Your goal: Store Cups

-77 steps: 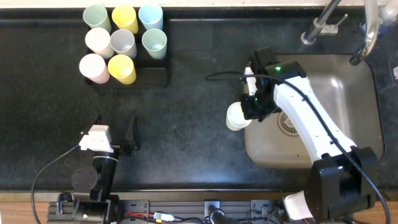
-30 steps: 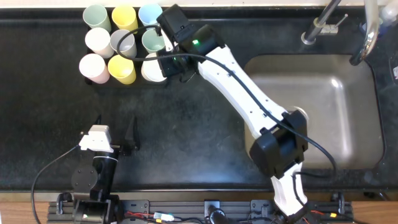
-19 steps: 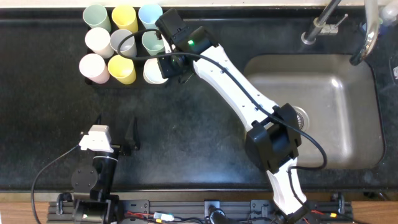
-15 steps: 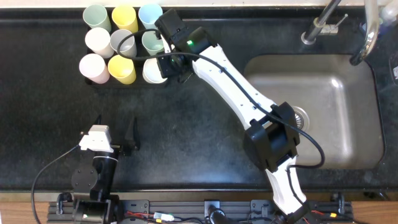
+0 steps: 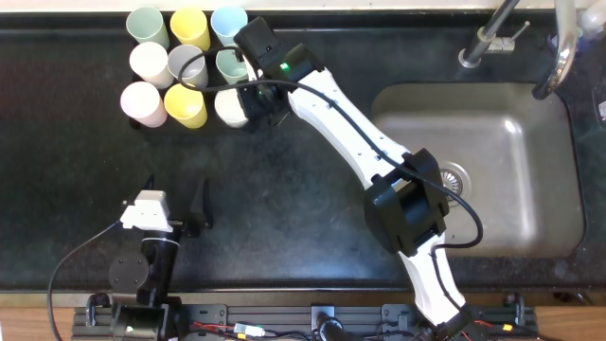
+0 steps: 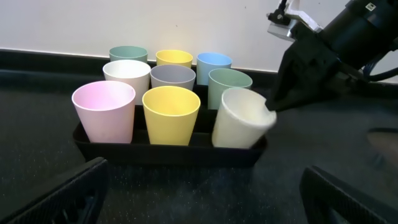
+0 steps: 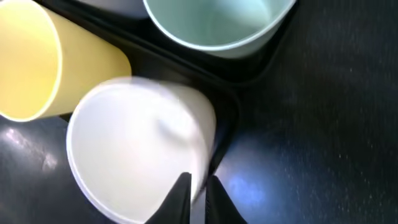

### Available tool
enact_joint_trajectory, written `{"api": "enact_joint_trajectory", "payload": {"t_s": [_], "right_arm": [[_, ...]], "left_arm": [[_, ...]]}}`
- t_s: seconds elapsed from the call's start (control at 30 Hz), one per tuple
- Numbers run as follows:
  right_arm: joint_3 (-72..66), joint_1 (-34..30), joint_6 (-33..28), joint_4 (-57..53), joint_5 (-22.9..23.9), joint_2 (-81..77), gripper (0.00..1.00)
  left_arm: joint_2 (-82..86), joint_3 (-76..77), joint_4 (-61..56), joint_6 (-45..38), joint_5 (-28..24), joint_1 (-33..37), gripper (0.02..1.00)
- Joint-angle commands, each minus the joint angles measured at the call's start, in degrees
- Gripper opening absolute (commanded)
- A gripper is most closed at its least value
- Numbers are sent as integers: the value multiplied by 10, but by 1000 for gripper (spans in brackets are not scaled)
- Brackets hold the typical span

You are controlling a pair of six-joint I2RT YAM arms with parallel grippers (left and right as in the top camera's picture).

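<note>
A black tray (image 5: pixel 204 129) at the counter's far left holds several upright cups: pink (image 5: pixel 141 102), yellow (image 5: pixel 185 104), white, grey, green and blue. My right gripper (image 5: pixel 256 96) is shut on the rim of a cream cup (image 5: pixel 231 107). That cup leans tilted in the tray's front right slot, beside the yellow cup. In the right wrist view the right gripper (image 7: pixel 194 186) pinches the cream cup (image 7: pixel 134 155) wall, next to the yellow cup (image 7: pixel 37 68) and a green cup (image 7: pixel 217 22). My left gripper (image 5: pixel 176 195) is held open above the counter, well short of the tray (image 6: pixel 168 153).
A steel sink (image 5: pixel 516 170) with a faucet (image 5: pixel 485 38) lies at the right. The right arm (image 5: pixel 360 142) stretches diagonally across the dark counter (image 5: pixel 95 170) between the sink and the tray.
The right arm carried the cream cup from beside the sink across to the tray. Over the last second the cup shifted slightly left and settled lower beside the yellow cup. The left arm stayed still.
</note>
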State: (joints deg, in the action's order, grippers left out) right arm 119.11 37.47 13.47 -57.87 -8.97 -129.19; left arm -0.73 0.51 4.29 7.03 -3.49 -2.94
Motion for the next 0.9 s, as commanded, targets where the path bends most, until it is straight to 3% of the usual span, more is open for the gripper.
{"api": "enact_joint_trajectory", "payload": {"t_s": [0.03,0.3,0.67,0.9], "right_arm": [[8,-4,-9,9,0,1,161],[8,-8,-42,13,0,56,375],[-6,-80,-188,-68,0,311,553],[-165,-145,-229,-31,0,482,652]], "left_arm": [[6,-1,1,-10,-9,4,1000],[6,-1,1,-10,-9,4,1000],[6,-1,1,-10,-9,4,1000],[6,-1,1,-10,-9,4,1000]]}}
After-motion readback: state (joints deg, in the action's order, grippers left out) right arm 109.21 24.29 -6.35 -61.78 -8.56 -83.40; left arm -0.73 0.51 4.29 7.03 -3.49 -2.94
